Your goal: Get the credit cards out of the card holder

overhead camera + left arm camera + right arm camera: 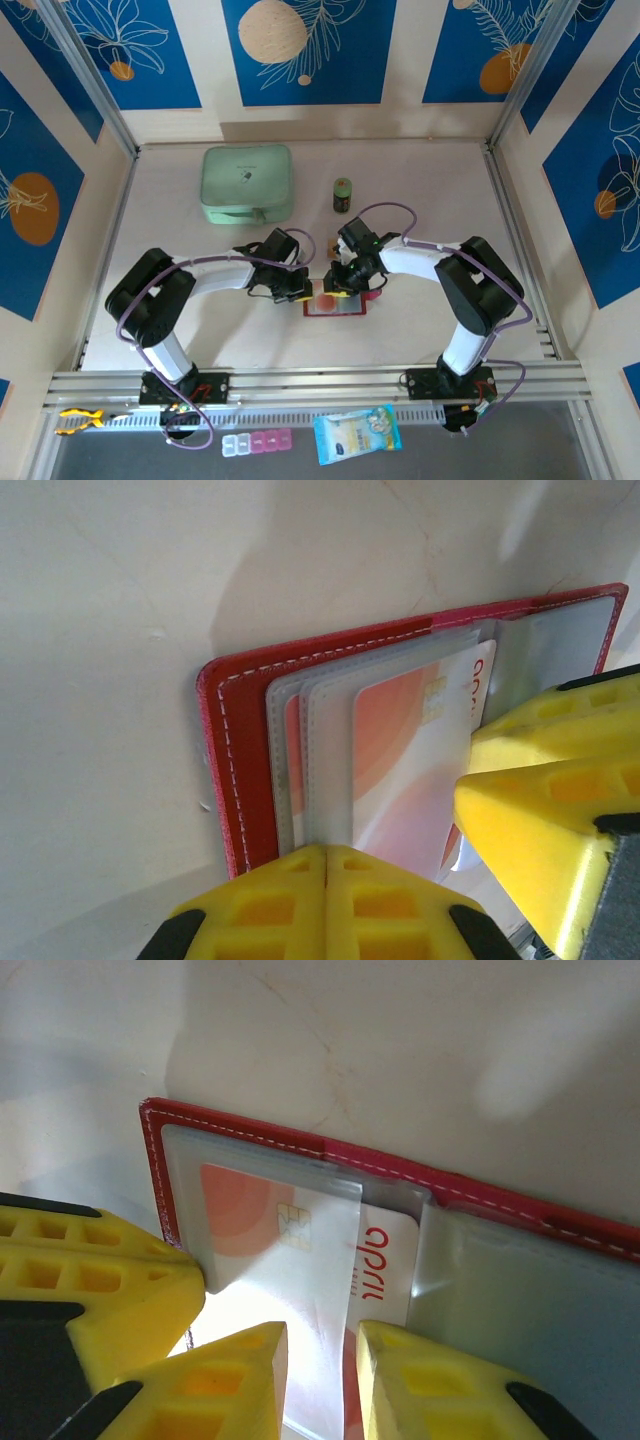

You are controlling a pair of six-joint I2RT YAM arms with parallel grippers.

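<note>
Card holder [336,304] lay open mid-counter, toward the near edge. Left end effector [325,852] was shut at its cover edge; right end effector [320,1332], jaws slightly apart, sat over a whitish credit card [300,1250]. We judged it thin, stiff, slick: pinch its exposed long edge.

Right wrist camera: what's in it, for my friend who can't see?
An open red card holder lies on a table, a white-and-orange chip card poking from its clear sleeve. The right gripper, slightly open, straddles the card's edge; the shut left gripper sits at the holder's left.
</note>
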